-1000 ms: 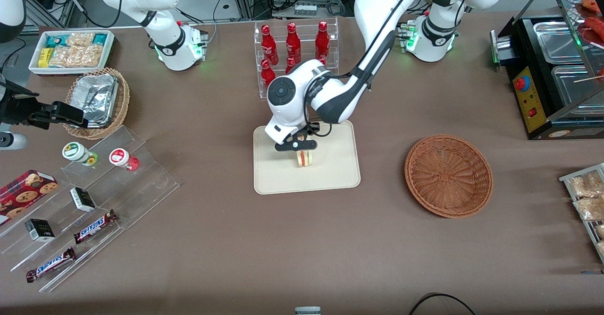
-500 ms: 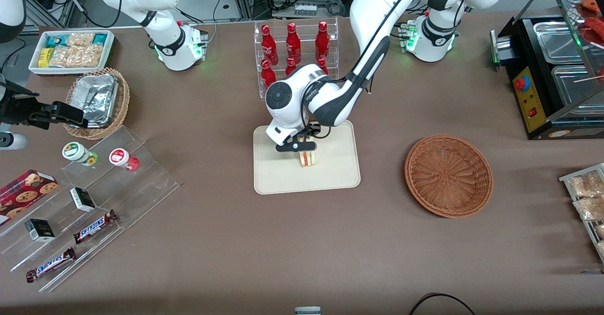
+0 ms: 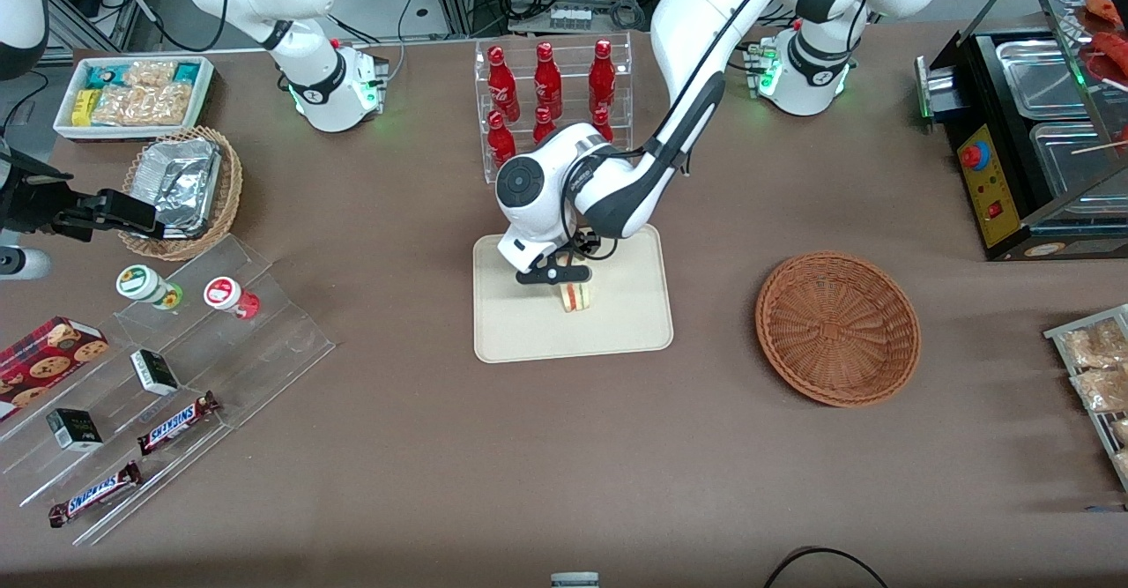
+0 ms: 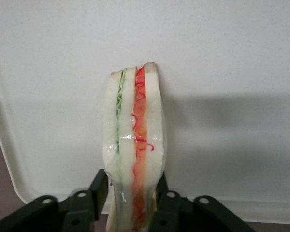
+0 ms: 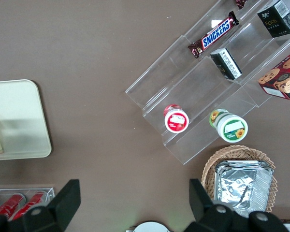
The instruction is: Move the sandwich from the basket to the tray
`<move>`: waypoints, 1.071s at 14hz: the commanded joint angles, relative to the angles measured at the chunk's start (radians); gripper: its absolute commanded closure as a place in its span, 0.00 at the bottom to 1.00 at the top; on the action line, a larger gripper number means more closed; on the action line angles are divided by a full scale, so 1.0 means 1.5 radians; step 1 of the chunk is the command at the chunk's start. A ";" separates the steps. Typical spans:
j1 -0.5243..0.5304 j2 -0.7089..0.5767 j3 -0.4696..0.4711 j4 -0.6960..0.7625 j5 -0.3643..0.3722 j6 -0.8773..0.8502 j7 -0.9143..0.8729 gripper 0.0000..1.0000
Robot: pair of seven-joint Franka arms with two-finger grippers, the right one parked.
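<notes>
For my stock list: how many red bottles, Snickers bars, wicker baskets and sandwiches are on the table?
Red bottles: 6
Snickers bars: 2
Wicker baskets: 2
Sandwiches: 1, between the open fingers, on the tray
Total: 11

The front view looks down steeply on the whole worktop [image 3: 423, 447] from high up, facing both arm bases. The left wrist camera sits very close, looking along the gripper [image 4: 133, 203] at the sandwich [image 4: 134, 145] standing on the tray [image 4: 222, 58]. The right wrist camera looks straight down from higher up, toward the parked arm's end. All three views share the tray; the front and right wrist views also share the clear stepped shelf [image 5: 203, 92].
</notes>
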 commanded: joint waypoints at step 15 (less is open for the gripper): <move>0.223 -0.294 0.012 0.014 0.000 -0.302 0.137 0.00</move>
